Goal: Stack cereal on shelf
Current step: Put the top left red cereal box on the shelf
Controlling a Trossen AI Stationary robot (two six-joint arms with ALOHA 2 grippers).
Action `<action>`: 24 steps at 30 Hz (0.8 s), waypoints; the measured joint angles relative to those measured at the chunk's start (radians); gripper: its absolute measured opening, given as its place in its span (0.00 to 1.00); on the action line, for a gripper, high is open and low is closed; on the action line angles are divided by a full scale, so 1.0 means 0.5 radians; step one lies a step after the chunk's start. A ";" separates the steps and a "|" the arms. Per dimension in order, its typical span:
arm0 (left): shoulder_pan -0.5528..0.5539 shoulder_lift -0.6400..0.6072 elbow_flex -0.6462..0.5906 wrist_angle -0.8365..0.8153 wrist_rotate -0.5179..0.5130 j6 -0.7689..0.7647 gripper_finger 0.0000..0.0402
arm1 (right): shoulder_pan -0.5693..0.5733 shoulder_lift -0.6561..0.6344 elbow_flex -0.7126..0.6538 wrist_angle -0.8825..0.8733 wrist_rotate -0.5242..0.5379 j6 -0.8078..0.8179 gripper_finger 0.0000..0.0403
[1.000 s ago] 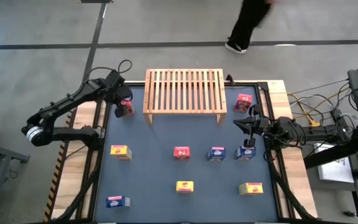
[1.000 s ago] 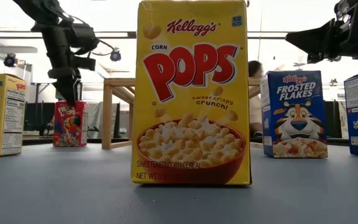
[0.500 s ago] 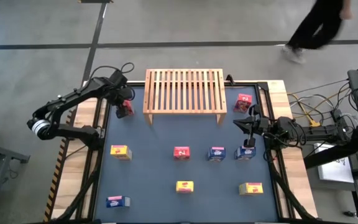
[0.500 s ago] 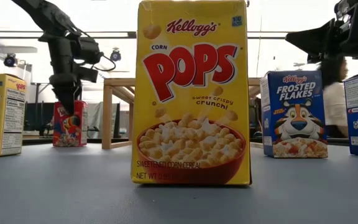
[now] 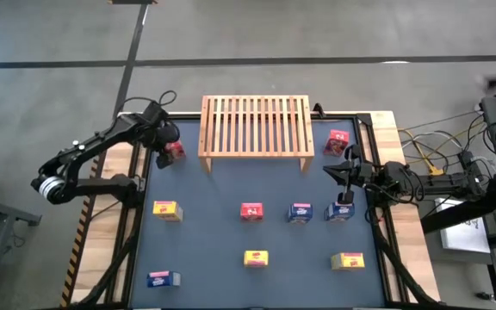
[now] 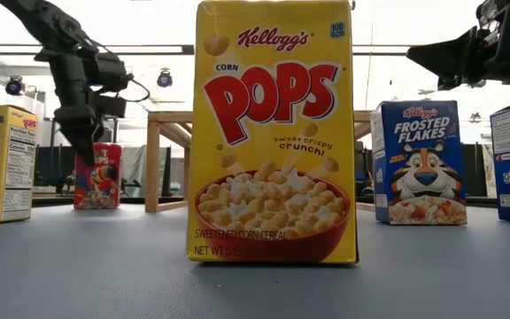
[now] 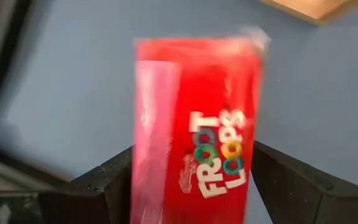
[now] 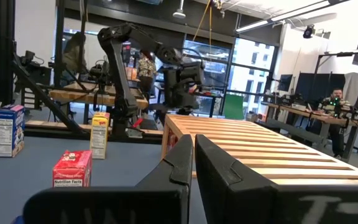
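A red cereal box (image 5: 176,153) stands on the blue table left of the shelf (image 5: 255,125), a light wooden slatted rack at the far middle. My left gripper (image 5: 167,146) has come down on it from above. In the low view the gripper (image 6: 85,151) covers the upper left of the box (image 6: 103,182). In the left wrist view the box (image 7: 197,112) fills the gap between the two fingers of my left gripper (image 7: 193,152). My right gripper (image 5: 329,172) hovers shut at the table's right side, touching nothing. Several more cereal boxes stand across the table. My left gripper pinches the red box between its two fingers, one (image 7: 107,180) on each of the two broad faces (image 7: 143,155), with the box's top toward the wrist camera. The fingers come from above, slanting steeply down. The box stands upright with its base on the table (image 6: 98,206).
A red box (image 5: 337,140) stands right of the shelf. In a middle row stand yellow (image 5: 166,209), red (image 5: 251,212) and two blue boxes (image 5: 300,213). Near the front stand blue (image 5: 162,279) and two yellow boxes (image 5: 256,257). Cables lie off the right edge.
My left gripper has sunk over the red box and shifted a little toward the table's left edge. The box still stands where it was. A person crossed the floor beyond the table toward the right and is just leaving the view.
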 joint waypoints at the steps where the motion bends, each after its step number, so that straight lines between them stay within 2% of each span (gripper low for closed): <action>1: 0.010 -0.023 -0.050 0.053 0.010 0.005 0.64 | 0.000 0.000 0.000 0.001 -0.001 0.000 0.02; 6: 0.026 -0.132 -0.214 0.235 0.013 0.013 0.64 | 0.000 0.000 0.000 0.000 0.000 0.000 0.02; 12: 0.032 -0.180 -0.204 0.273 -0.014 0.013 0.61 | 0.000 0.000 0.000 0.000 -0.001 0.000 0.02; 24: 0.033 -0.170 -0.094 0.234 -0.018 -0.012 0.35 | 0.000 0.000 0.000 0.000 0.000 0.000 0.02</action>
